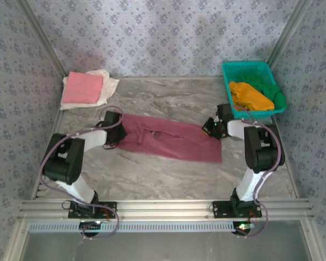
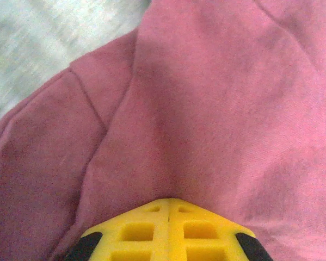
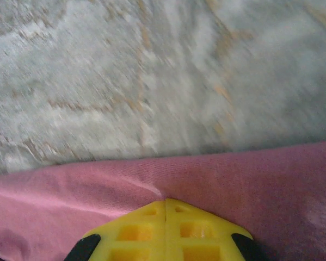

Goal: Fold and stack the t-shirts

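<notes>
While the left pincer (image 1: 112, 134) and the right pincer (image 1: 213, 129) sit low at opposite ends of it, the maroon t-shirt (image 1: 168, 140) lies as a long, narrow band across the middle of the grey marbled surface (image 1: 179, 174), running from left to right and dipping slightly toward the near right corner. From the left wrist, the left pincer (image 2: 168, 202) has its yellow fingers (image 2: 135, 231) pressed together with no gap, and creases in the maroon cloth (image 2: 206, 109) fan out from their tip, so it is clenched on the t-shirt; a seam crosses the fabric at the left and a patch of surface (image 2: 43, 43) shows at the upper left. From the right wrist, the right pincer (image 3: 165, 203) is likewise clenched, its yellow fingers (image 3: 133, 232) meeting on a small pucker at the far edge of the t-shirt (image 3: 260, 179), with bare surface (image 3: 152, 81) beyond. The cloth facing up is plain maroon; any lettering on it is hidden from these angles. At the far left corner a folded pink t-shirt (image 1: 82, 88) rests on top of a cream t-shirt (image 1: 109, 84), well apart from the maroon one. At the far right a teal mesh basket (image 1: 247, 65) holds a crumpled orange t-shirt (image 1: 250, 97) with a green t-shirt (image 1: 277, 97) beside it, just behind the right arm.
</notes>
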### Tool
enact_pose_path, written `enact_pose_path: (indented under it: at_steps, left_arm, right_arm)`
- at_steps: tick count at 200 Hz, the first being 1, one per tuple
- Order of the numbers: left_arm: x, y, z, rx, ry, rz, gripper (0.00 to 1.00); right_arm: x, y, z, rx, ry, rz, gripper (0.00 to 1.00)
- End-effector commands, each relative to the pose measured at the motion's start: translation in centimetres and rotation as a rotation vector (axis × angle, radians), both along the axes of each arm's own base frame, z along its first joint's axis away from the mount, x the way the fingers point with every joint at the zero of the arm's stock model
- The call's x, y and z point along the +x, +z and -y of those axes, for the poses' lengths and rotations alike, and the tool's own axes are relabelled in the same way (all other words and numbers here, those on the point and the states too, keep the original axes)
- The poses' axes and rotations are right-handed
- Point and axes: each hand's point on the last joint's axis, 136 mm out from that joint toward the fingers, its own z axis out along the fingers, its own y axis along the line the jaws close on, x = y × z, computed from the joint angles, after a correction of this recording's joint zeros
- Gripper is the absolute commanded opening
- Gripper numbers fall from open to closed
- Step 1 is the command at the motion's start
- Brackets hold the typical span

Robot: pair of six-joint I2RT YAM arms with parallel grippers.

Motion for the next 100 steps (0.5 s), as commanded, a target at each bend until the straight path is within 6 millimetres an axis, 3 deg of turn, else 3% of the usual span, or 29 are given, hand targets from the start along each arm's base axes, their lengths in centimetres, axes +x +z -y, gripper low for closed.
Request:
enact_pose_path:
  at_steps: [1, 37, 72, 86, 100]
  left_arm:
    - [3.2, -0.7, 0.9, 0.011, -0.079, -0.041, 0.00]
    - [10.8, -1.1, 2.1, 0.001, -0.138, -0.014, 0.00]
    - [17.9, -1.5, 5.8, -0.077, -0.289, 0.012, 0.00]
    - [20.8, 0.4, 7.6, -0.105, -0.353, 0.061, 0.00]
    - [22.9, 2.1, 8.1, -0.082, -0.381, 0.101, 0.00]
  right_arm:
    - [-3.7, -1.1, 0.4, 0.002, -0.062, -0.092, 0.00]
    - [-8.2, -1.5, -0.6, -0.040, -0.112, -0.115, 0.00]
    - [-12.3, -2.2, -5.3, -0.053, -0.044, -0.131, 0.00]
    - [-13.6, -2.3, -7.3, -0.068, 0.011, -0.122, 0.00]
    - [-13.9, -1.5, -8.6, -0.091, 0.066, -0.080, 0.00]
